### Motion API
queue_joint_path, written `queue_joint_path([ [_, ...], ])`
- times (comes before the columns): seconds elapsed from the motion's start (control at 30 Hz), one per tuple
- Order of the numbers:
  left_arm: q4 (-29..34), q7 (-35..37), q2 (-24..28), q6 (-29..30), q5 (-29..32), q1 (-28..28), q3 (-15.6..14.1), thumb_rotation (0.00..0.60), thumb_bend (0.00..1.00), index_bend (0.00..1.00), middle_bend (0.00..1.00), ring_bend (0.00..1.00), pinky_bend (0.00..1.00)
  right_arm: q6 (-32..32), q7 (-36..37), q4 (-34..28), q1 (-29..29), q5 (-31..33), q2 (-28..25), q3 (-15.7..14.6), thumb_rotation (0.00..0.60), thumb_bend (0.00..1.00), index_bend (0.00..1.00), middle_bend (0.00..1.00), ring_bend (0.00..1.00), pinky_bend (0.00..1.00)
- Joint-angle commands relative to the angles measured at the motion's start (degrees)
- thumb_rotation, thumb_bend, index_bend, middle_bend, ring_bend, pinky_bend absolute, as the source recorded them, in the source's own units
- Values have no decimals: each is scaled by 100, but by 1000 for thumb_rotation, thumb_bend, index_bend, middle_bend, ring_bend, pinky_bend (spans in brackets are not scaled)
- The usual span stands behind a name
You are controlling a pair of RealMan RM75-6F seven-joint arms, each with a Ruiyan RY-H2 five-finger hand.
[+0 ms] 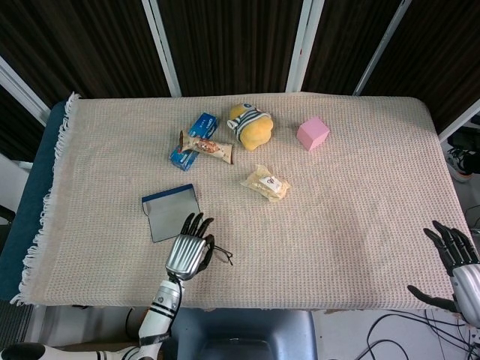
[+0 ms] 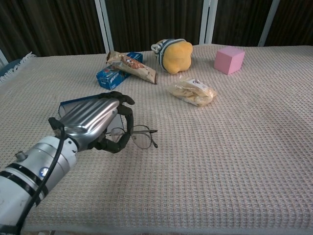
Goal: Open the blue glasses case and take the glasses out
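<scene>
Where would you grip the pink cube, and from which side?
Across two opposite flat side faces of the pink cube, coming down from above. It sits flat on the cloth with open space on every side; its nearest neighbour, the yellow plush toy, lies well apart. It lies on the right hand side of the table, so that open hand seems the likelier one.

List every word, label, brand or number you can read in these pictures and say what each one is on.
None reads clearly.
Blue box: white print, too blurred to read.
Snack bar wrapper: printing, illegible.
Clear snack bag: small label, too small to read.
Left hand's wrist: a round blue mark, unreadable.
</scene>
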State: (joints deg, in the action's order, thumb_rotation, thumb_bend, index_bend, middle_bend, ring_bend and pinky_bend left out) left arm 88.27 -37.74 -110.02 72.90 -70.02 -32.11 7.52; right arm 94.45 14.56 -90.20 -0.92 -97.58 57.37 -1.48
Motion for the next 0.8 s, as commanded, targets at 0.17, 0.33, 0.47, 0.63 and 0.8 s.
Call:
queue_joint_path([
  [0.17, 50, -449, -569, -58, -36, -163, -46, 600, 501, 636, 136, 9, 48, -33, 3, 4, 14, -4, -13, -13, 600, 184, 0, 0, 0, 42],
  [0.33, -314, -649, -952, -195, 78, -258, -12, 600, 500, 633, 137, 9, 47, 39, 150, 51, -12, 6, -51, -6, 600, 184, 0, 0, 0, 42],
  [0.47, -632, -696, -1164, -297, 170, -304, 39, 600, 499, 605, 135, 9, 47, 102, 280, 103, -37, 6, -78, -5, 600, 184, 0, 0, 0, 42],
  [0.63, -894, -569, -1329, -365, 81, -334, 0, 600, 497, 385, 109, 7, 47, 146, 395, 152, -53, 11, -98, 0, 600, 184, 0, 0, 0, 42],
  [0.8, -1080, -555, -1457, -395, 21, -352, 9, 600, 485, 67, 71, 0, 46, 154, 416, 167, -60, 0, -104, -9, 600, 184, 0, 0, 0, 43],
])
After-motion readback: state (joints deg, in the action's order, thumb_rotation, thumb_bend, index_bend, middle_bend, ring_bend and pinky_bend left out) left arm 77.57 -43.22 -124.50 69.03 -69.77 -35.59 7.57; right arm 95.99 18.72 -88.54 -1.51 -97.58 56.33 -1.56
